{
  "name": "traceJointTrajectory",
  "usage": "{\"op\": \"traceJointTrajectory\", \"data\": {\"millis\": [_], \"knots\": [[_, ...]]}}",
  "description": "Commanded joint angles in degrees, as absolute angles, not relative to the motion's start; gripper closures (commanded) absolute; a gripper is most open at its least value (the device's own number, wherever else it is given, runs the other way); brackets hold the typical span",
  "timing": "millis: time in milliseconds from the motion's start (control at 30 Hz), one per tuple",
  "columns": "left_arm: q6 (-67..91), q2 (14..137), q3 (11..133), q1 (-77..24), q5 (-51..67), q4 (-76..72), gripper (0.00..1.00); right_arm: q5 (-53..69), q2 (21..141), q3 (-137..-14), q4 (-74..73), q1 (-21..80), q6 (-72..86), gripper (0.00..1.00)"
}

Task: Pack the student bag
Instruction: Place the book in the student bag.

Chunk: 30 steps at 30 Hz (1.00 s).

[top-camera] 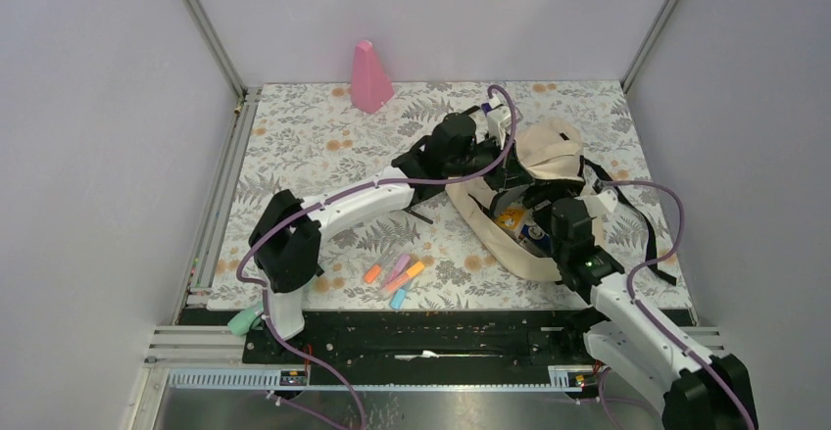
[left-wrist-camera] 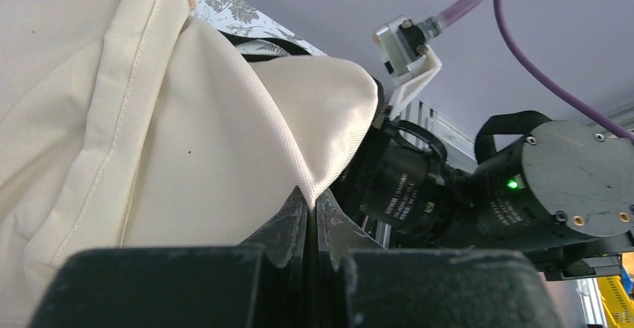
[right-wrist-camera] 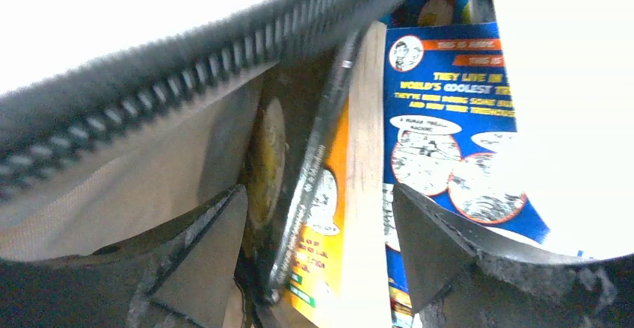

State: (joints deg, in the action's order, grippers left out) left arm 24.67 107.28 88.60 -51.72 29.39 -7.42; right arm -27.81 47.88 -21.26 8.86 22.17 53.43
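The student bag point(top-camera: 545, 153) lies at the table's right back, a beige fabric backpack with black straps and its mouth open. A fold of its cream fabric point(left-wrist-camera: 149, 119) is pinched in my left gripper point(left-wrist-camera: 312, 201), which is shut and holds that edge up. My right gripper point(right-wrist-camera: 314, 193) is open inside the bag's mouth, below the black zipper point(right-wrist-camera: 187, 89). Its fingers stand apart on either side of an orange-covered book point(right-wrist-camera: 351, 156), with gaps on both sides. A blue comic-style book point(right-wrist-camera: 441, 119) lies behind it. From above, the books point(top-camera: 514, 222) show in the opening.
Several highlighters point(top-camera: 397, 275) in orange, pink and blue lie on the floral table cover near the front middle. A pink cone-shaped object point(top-camera: 369, 77) stands at the back. A mint-green item point(top-camera: 245, 320) sits by the left arm's base. Black straps point(top-camera: 652, 234) trail right.
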Motion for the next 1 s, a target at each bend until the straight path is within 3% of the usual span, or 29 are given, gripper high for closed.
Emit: {"op": "traceJointTrajectory", "data": {"millis": [0,400,600,700,767,833,967], "knots": [[25.4,102.3,89.0,-52.1,31.6,-13.0,1.0,-33.3,40.0,-23.0,1.5,22.2,49.5,0.2],[23.3,103.7,84.2,-53.3,29.4,-11.5,1.0,-42.9,11.9,-29.1,-23.7,22.1,39.4,0.13],[19.6,106.3,84.2,-58.0,29.2,-7.4,0.98,-41.9,10.0,-38.8,-35.6,22.2,32.3,0.08],[20.3,106.9,83.2,-59.4,33.6,-9.2,0.82,-39.6,14.5,-43.5,-40.9,22.2,29.3,0.07],[20.5,105.1,81.0,-59.6,34.8,-11.4,0.47,-37.3,17.1,-45.9,-42.7,22.1,27.3,0.07],[19.8,102.0,78.5,-59.5,34.2,-11.7,0.27,-34.3,19.4,-47.6,-42.9,22.1,25.2,0.07],[15.6,94.1,74.8,-58.3,29.8,-5.3,0.16,-26.2,23.9,-50.4,-41.2,22.1,20.8,0.08]]}}
